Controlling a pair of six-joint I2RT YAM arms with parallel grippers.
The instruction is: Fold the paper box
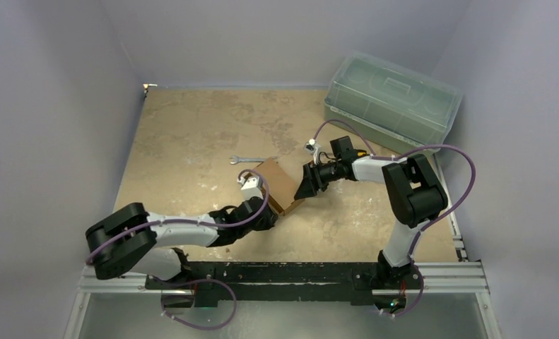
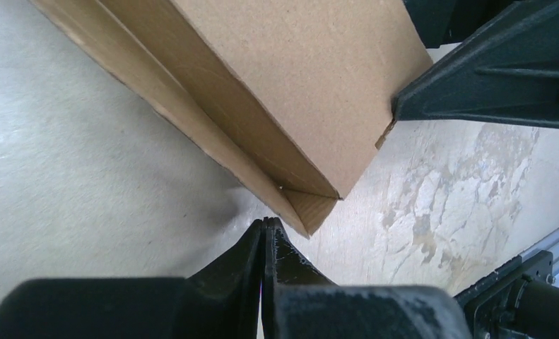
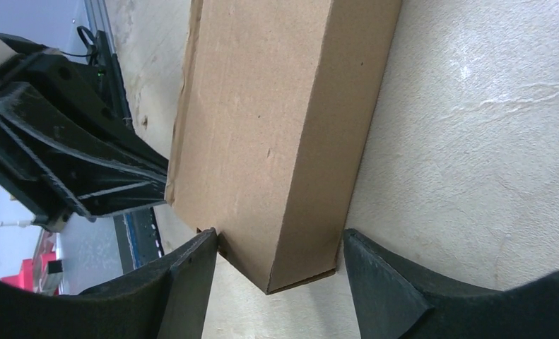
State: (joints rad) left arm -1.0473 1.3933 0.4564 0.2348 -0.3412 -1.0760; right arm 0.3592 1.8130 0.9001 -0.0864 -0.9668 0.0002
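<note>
Item: paper box (image 1: 280,185), closing; right gripper (image 3: 280,239) wide astride its corner, left gripper (image 2: 264,224) pinched empty; next, likely a squeeze.

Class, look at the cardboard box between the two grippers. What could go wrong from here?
1. The right gripper is open astride the paper box end; closing hard could crush its walls.
2. The left gripper is shut, tips beside the box's corner; a push may slide the box rather than fold it.
3. A sliding box might hit the wrench beyond it.

Even, soft overhead light, faint shadows, mild glare on the table (image 3: 488,106); wrist views slightly blurred.
</note>
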